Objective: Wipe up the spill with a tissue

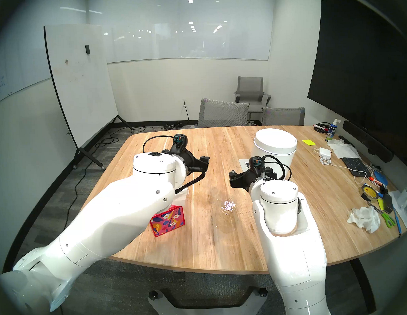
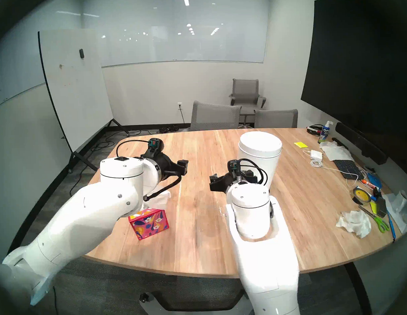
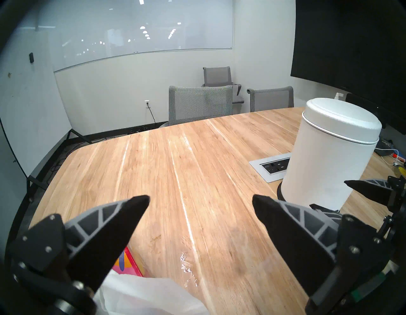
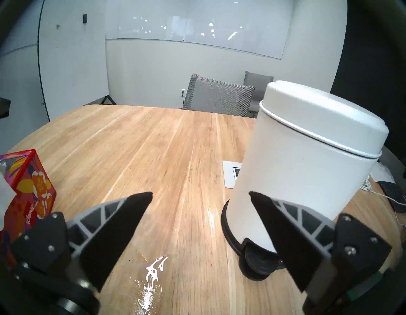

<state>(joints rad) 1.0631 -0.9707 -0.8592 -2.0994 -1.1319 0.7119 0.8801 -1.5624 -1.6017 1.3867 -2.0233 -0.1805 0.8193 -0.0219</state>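
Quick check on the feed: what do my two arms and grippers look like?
Both arms are glossy white rounded shells with small screws. Each ends in a black wrist mount with a looping black cable and a teal-and-orange connector. The left gripper and right gripper each have two black pointed fingers backed by grey lattice ribs.

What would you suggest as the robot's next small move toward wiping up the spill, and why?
Probably lower the left gripper onto the tissue sticking out of the red floral box and close on it. Both grippers, left and right gripper, are open and empty, the spill still glistens on the table, and the box sits just beneath the left arm.
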